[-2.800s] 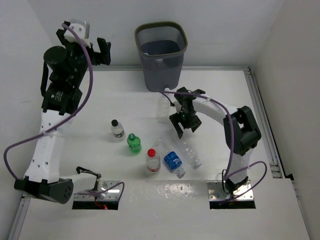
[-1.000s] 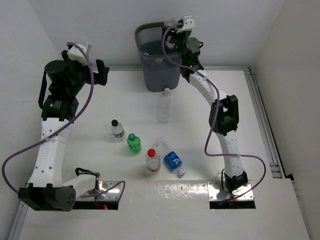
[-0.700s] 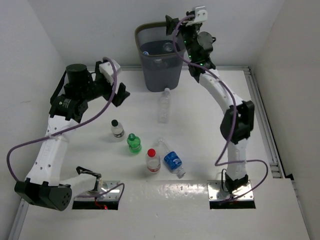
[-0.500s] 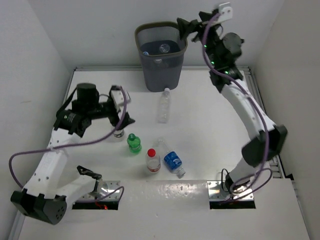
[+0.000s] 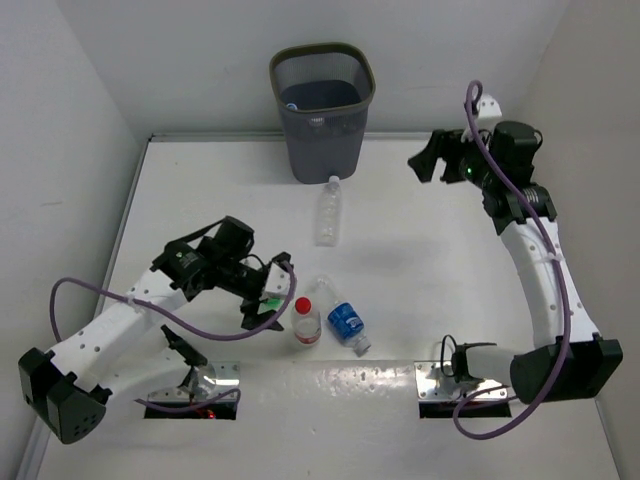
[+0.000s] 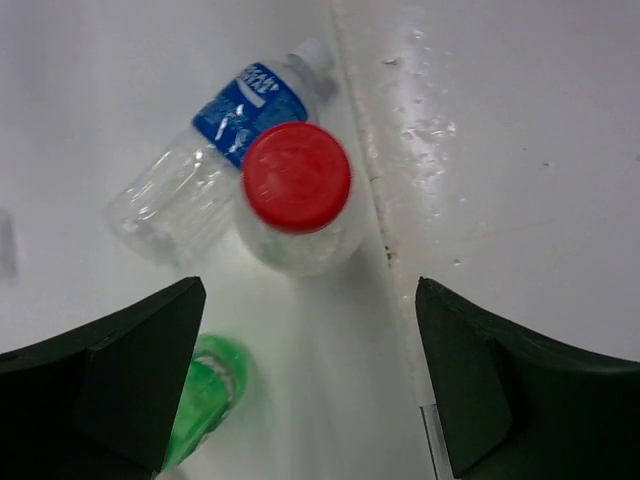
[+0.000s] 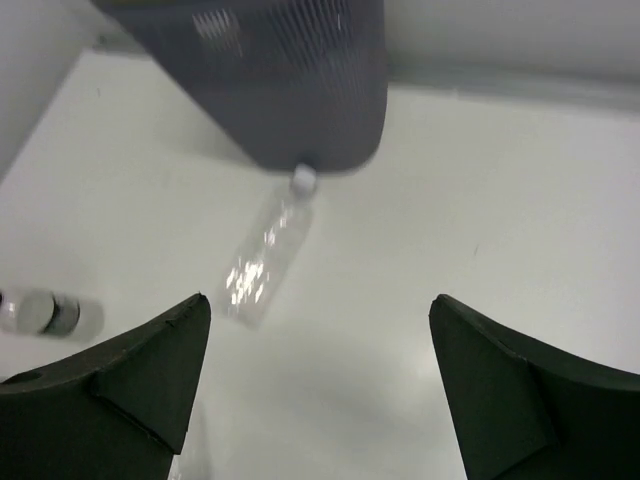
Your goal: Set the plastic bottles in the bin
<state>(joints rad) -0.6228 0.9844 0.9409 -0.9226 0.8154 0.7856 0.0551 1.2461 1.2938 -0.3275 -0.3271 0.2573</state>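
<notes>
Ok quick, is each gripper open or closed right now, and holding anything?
Left gripper: open, empty, above the red-capped bottle.
Right gripper: open, holding nothing.

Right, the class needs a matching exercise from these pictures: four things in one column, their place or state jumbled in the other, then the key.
1 red-capped bottle
2 blue-labelled bottle
3 unlabelled clear bottle
4 bin

A lying, cap towards the bin
B at the far edge of the table
C standing upright
D lying, cap towards the near edge

Pairs: 1-C, 2-D, 3-A, 4-B
</notes>
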